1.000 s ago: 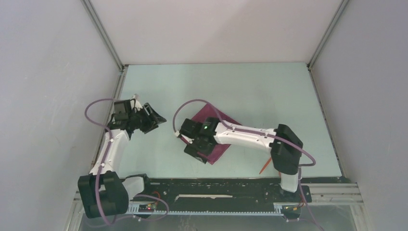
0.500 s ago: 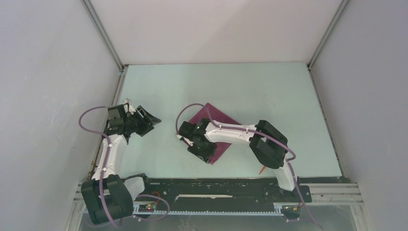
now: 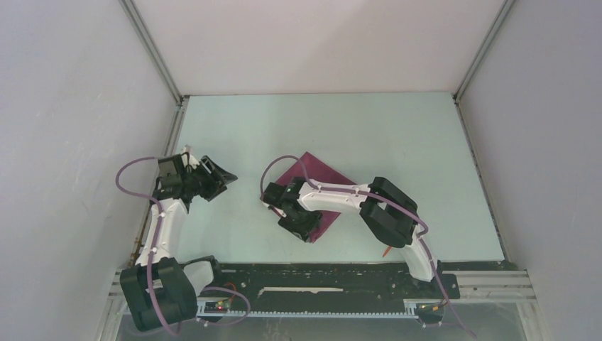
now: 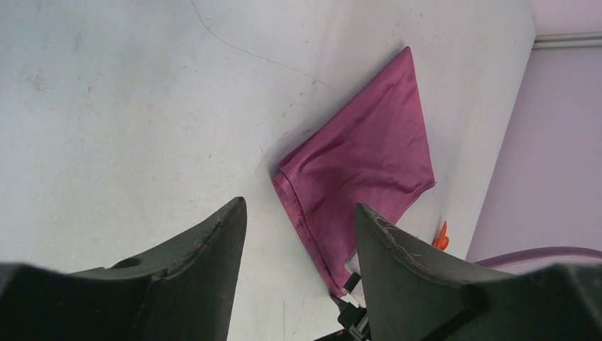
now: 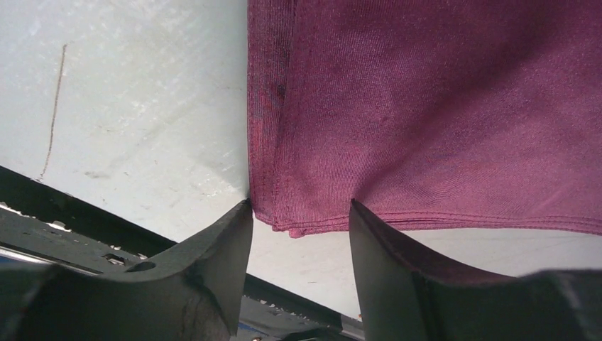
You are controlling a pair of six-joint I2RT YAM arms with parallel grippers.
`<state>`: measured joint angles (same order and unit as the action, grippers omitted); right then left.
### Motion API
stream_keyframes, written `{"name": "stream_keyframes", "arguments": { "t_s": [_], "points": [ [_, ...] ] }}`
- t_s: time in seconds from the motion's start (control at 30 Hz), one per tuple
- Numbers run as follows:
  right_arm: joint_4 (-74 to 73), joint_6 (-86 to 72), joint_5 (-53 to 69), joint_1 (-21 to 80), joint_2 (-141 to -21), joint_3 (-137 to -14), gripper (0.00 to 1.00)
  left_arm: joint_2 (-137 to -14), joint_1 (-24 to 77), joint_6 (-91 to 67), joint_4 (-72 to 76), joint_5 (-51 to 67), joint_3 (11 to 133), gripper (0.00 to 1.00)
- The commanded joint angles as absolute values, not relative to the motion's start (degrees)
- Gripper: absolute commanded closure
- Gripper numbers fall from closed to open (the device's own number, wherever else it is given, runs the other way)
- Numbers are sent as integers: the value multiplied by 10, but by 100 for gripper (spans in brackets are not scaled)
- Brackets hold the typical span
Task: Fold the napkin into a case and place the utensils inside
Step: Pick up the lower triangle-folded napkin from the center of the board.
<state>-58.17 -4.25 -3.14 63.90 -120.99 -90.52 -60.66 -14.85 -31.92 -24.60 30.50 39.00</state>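
My right gripper (image 5: 302, 234) hangs low over the napkin (image 5: 440, 106), jaws parted partway and holding nothing. The folded cloth's corner, its layered hems showing, lies right between my fingertips at the bottom centre of the wrist view. The rest of the napkin spreads up and to the right of that frame, flat on the table (image 5: 128, 106). From above it lies on a diagonal at mid-table, with this arm reaching across it. My left gripper (image 3: 226, 177) hovers well apart at the left, also open and empty, so the right is plainly the nearer. One orange utensil (image 3: 388, 249) peeks out at lower right by my right arm's base, outside the cloth. I judge the next move turns on that corner: close there, then lift or fold.
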Motion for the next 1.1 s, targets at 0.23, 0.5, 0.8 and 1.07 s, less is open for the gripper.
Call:
{"name": "stream_keyframes", "arguments": {
  "t_s": [0.23, 0.5, 0.8, 1.07],
  "points": [
    [-588, -51, -40, 652, -1220, -921, 43, -593, -157, -311, -233, 327, 391, 37],
    [-546, -50, -41, 645, -1230, -890, 59, -593, -158, -309, -234, 331, 388, 37],
    [-508, -57, -51, 638, -1183, -864, 98, -610, -158, -328, -210, 368, 361, 35],
    [-425, -42, 77, 583, -1093, -790, 100, -671, -146, -482, -21, 435, 237, 14]
  ]
}}
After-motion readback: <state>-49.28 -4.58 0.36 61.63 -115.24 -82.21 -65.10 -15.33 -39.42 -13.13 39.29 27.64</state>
